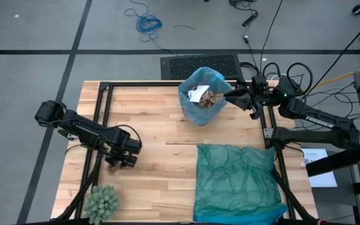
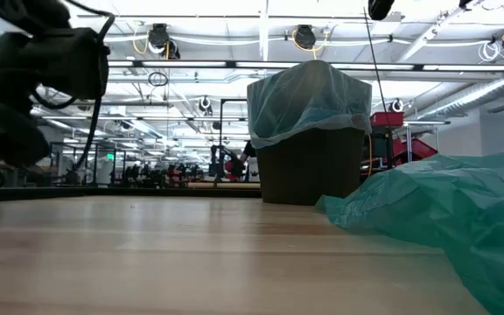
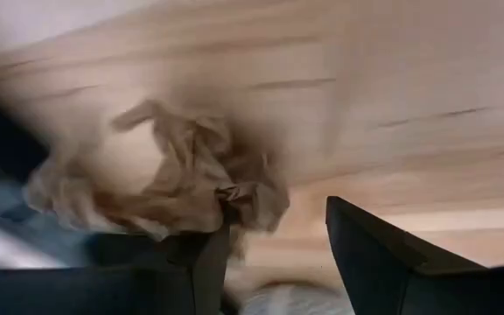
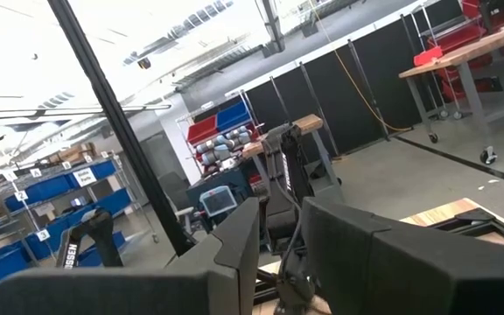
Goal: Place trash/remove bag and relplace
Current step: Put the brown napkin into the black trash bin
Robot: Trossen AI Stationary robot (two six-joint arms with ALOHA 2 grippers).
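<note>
Left gripper (image 1: 119,164) low over the table, fingers spread around a brown paper wad (image 3: 178,179).

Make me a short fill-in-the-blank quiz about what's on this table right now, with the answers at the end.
1. The bin is lined with a light ____ bag.
2. The left hand hangs over a wad of ____ paper.
3. The teal-green bag lies ____ on the table.
4. The spiky green ball sits at the table's corner on the ____ arm's side.

Missing words: blue; brown; flat; left
</note>
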